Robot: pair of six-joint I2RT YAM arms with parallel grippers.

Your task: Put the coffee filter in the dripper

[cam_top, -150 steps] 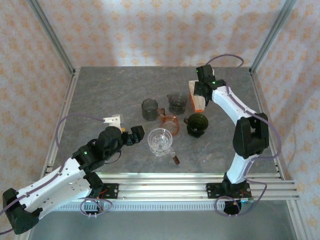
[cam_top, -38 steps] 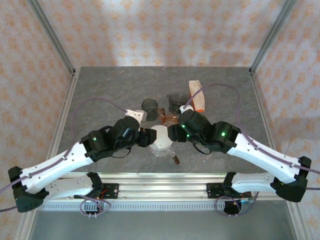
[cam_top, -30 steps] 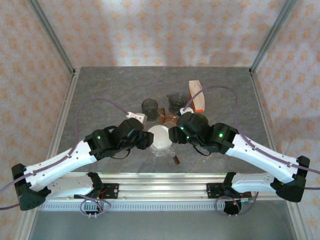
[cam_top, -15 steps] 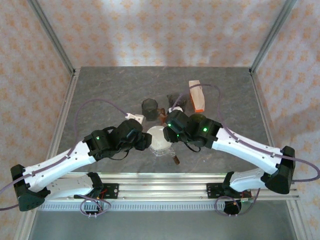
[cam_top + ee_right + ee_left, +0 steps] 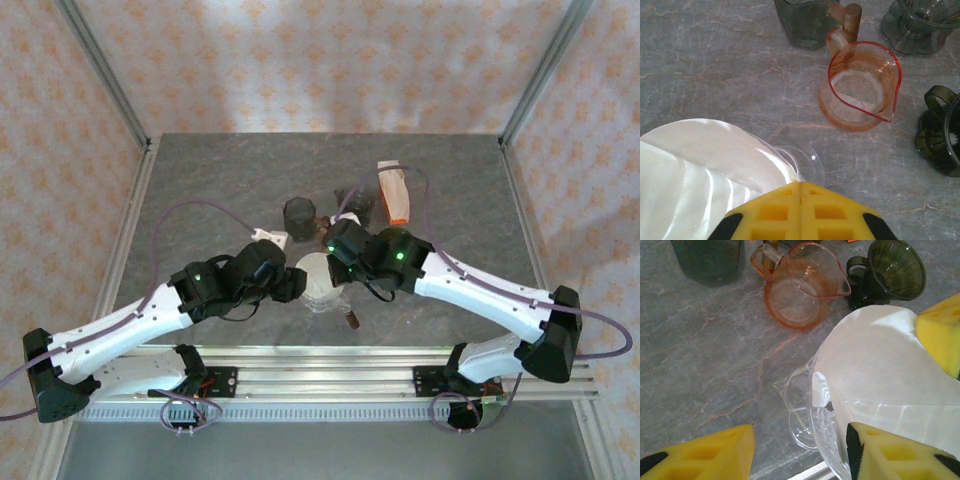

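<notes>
Grey stone table (image 5: 200, 180) with flowery walls (image 5: 300, 60) all around it. Closest to the arms stands the clear glass dripper (image 5: 325, 300), near the middle of the table. The white paper coffee filter (image 5: 880, 370) sits inside it. The paper looks creased and round, opened up like a cone, with several fold lines across it, and it reaches a bit above the glass rim. The left gripper (image 5: 797, 440) is at the dripper's 9 o'clock. Its yellow fingers (image 5: 705, 455) are spread apart, one over the table and one over the paper, with the rim under the gap. The right gripper (image 5: 800, 192) is at the dripper's 1 o'clock. Its two yellow fingers are pressed tight together right at the filter's edge; I cannot tell if paper is pinched between them. Further back at 12 o'clock is an orange glass jug (image 5: 860, 87). Beside it is a dark green dripper (image 5: 890, 270). At 11 o'clock stands a dark glass cup (image 5: 805, 20). Farthest, at 1 o'clock, lies an orange and white box (image 5: 393, 192).
</notes>
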